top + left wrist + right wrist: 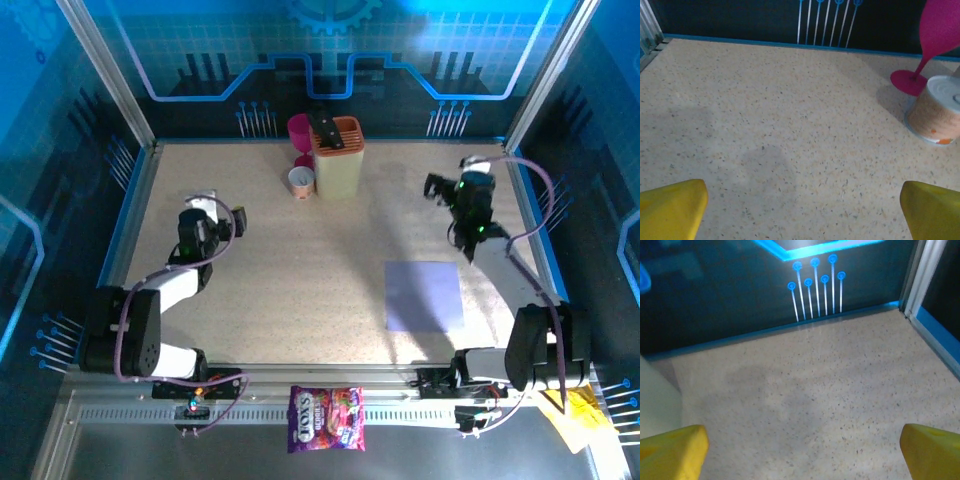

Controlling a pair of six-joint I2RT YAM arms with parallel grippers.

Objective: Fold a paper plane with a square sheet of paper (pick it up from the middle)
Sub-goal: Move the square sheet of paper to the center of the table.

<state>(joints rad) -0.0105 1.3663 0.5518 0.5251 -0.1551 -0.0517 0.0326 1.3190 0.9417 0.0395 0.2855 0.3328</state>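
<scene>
The square sheet of paper is pale lilac and lies flat and unfolded on the speckled table, at the front right. My right gripper hovers behind the sheet, well apart from it. In the right wrist view the right gripper is open, its yellow fingertips wide apart over bare table. My left gripper is on the far left side, a long way from the sheet. In the left wrist view the left gripper is open too, with nothing between its yellow fingertips.
A pink wine glass, a small can and a cream holder with an orange top stand at the back centre. A sweets bag lies on the front rail, with yellow crumpled paper at the front right. Blue walls enclose the table.
</scene>
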